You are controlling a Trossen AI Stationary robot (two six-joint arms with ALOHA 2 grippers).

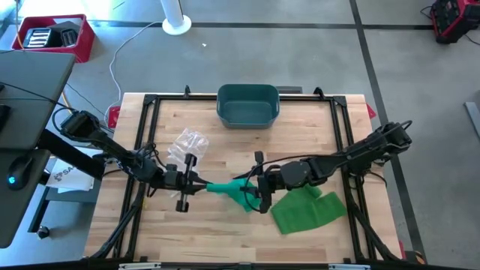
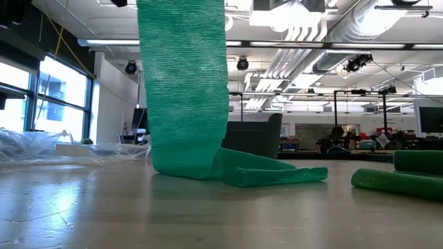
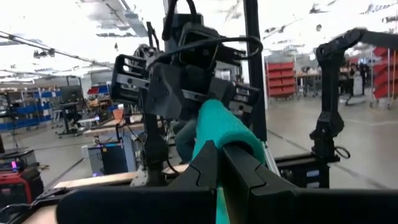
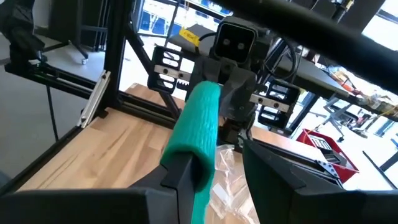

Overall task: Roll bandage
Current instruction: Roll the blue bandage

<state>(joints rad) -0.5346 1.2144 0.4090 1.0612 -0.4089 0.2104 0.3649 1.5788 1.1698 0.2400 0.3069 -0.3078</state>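
A green bandage point(image 1: 307, 210) lies partly heaped on the table's near right. Beside it a separate bandage strip rises, seen in the low view as a broad hanging band point(image 2: 183, 90) with its foot on the wood. The strip ends in a rolled length point(image 1: 225, 187) held level above the table's middle. My left gripper point(image 1: 196, 184) is shut on one end of that roll. My right gripper point(image 1: 255, 187) faces it from the right, open, with the roll's other end beside one finger. My left gripper pinches the roll's end point(image 3: 214, 134) between its two shut fingers, coming level from the table's left, along the roll. The roll sticks straight out beyond the fingertips, clear of the table. My right gripper is open; the roll's other end point(image 4: 186, 146) lies against the inner side of one finger point(image 4: 177, 177), with a wide gap to the other finger. The fingers come level from the table's right. The strip hangs down from there.
A teal bin point(image 1: 247, 105) stands at the table's far edge. A crumpled clear plastic wrapper point(image 1: 187, 142) lies left of the middle. A black frame point(image 1: 341, 124) rims the table.
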